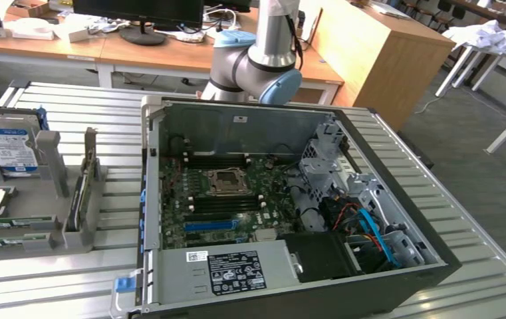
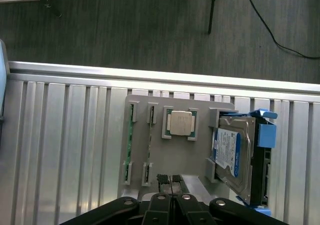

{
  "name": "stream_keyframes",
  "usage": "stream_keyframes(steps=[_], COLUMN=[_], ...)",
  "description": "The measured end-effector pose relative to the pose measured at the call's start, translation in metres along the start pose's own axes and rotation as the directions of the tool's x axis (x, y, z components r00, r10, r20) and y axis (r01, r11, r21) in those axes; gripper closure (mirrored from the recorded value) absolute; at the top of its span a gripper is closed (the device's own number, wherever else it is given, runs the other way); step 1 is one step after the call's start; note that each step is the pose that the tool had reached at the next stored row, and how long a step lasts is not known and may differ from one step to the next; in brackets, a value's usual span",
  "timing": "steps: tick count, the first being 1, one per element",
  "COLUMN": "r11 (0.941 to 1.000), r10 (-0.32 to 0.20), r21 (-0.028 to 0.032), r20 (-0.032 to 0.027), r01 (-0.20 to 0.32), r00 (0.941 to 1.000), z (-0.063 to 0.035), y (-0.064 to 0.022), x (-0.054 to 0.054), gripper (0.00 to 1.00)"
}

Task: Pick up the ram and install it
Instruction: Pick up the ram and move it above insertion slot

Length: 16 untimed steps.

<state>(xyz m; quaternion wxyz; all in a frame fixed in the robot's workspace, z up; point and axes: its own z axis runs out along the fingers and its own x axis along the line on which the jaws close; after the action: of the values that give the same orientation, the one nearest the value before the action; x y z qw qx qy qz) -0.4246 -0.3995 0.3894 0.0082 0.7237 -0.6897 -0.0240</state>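
Looking down from the wrist, you have the gripper (image 2: 170, 179) over the near edge of the grey fixture tray (image 2: 175, 155), its fingers pressed together with nothing between them. The ram (image 2: 150, 145) stands on its long edge in end clips, a second stick (image 2: 129, 145) just beside it; I judge that leaves the top edge free for a pinch from above. The processor chip (image 2: 180, 123) lies flat in its pocket between the sticks and the hard drive (image 2: 232, 152). In the exterior view the open computer case (image 1: 235, 126) lies on its side on the slatted table (image 1: 58, 106), motherboard (image 1: 226, 199) facing up for access from overhead.
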Motion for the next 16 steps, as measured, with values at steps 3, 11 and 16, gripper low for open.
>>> stream_keyframes(steps=[3, 11, 16], r11=[1.0, 1.0, 1.0], r10=[0.0, 0.0, 0.0], r21=[0.0, 0.0, 0.0002], r20=[0.0, 0.0, 0.0001], r01=[0.0, 0.0, 0.0], r00=[1.0, 1.0, 1.0], z=[0.0, 0.0, 0.0002], y=[0.0, 0.0, 0.0001], x=[0.0, 0.0, 0.0005], gripper=[0.89, 0.65, 0.65])
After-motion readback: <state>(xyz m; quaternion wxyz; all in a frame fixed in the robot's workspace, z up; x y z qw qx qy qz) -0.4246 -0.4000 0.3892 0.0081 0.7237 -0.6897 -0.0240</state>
